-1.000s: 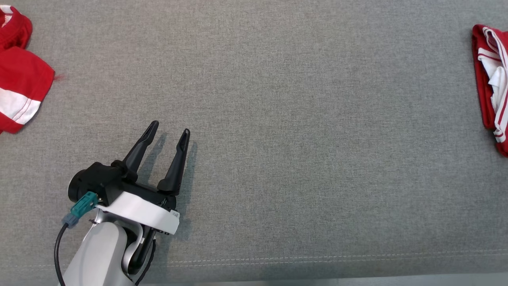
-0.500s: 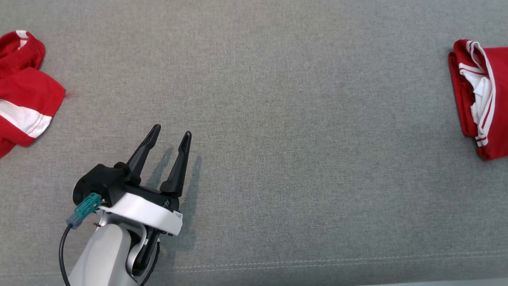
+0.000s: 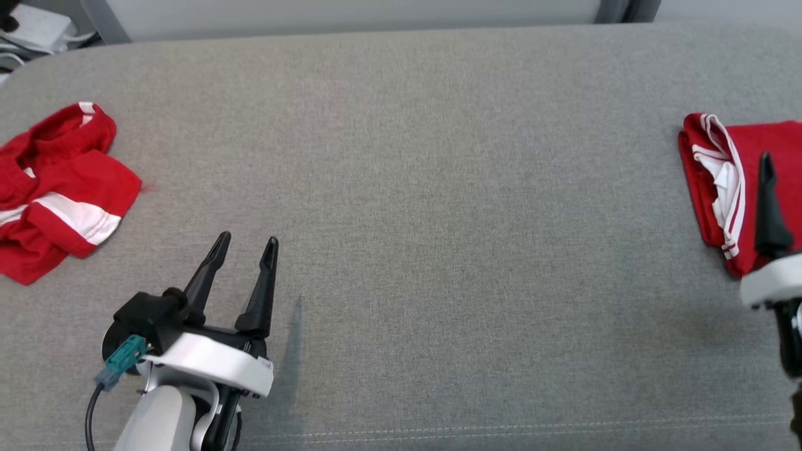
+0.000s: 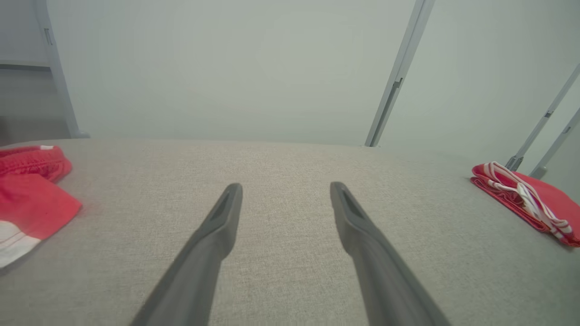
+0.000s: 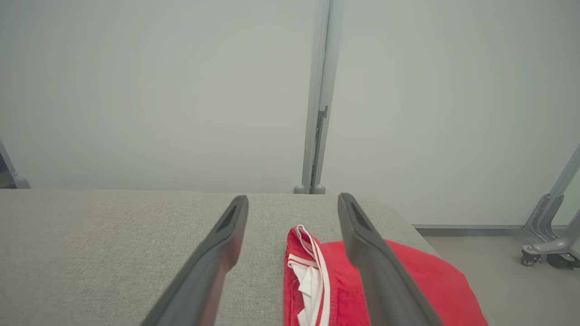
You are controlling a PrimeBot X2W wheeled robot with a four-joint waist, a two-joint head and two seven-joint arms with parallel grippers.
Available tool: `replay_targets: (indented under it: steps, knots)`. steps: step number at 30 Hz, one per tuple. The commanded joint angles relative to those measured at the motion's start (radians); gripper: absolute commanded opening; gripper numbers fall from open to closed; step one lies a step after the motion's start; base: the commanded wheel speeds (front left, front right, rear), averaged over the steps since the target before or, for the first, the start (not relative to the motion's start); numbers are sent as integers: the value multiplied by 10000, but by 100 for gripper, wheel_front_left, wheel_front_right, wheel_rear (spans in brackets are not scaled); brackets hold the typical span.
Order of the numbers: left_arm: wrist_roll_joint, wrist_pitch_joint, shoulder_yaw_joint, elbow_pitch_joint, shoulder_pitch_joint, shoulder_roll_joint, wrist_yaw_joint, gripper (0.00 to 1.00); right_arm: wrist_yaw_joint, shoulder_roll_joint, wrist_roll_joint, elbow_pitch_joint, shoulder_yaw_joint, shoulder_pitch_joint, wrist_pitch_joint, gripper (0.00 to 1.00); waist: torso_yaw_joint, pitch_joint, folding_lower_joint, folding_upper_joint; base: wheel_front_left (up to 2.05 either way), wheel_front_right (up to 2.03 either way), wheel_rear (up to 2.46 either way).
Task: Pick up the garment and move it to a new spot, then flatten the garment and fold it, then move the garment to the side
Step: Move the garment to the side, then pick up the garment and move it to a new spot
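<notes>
Jaws on both grippers stand spread and empty. The left gripper [image 3: 246,241] hangs over the bare cushion [image 3: 438,188], and the right gripper [image 5: 292,203] is over the folded garment [image 3: 708,188] at the right edge. A finger dragging low there could snag it and undo the fold. A crumpled garment [image 3: 56,188] lies far left. Nothing serves as a container; both garments rest directly on the cushion.

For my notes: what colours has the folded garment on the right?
The folded garment is red with white stripes; clearest in the right wrist view.
</notes>
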Motion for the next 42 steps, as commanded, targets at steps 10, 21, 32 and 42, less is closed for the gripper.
replay_targets:
  steps: [10, 21, 32, 42]
  knots:
    - [465, -88, 1022, -66, 585, -19, -71, 100, 12, 822, -409, -1250, 335, 1677, -104, 100, 86, -1151, 0, -1, 0, 0, 0]
    - [1432, -88, 2035, -98, 1120, -460, -32, 100, 12, 1349, -684, -1965, 366, 2667, 78, 100, 280, -1782, 0, -1, 0, 0, 0]
    - [2220, -88, 2651, 37, 1394, -665, 197, 100, 12, 1620, -843, -2178, 304, 3102, 117, 100, 509, -2022, 0, -1, 0, 0, 0]
    - [2392, -88, 2877, 77, 1309, -807, 161, 100, 12, 1671, -751, -2198, 547, 3105, 252, 100, 840, -1851, 0, -1, 0, 0, 0]
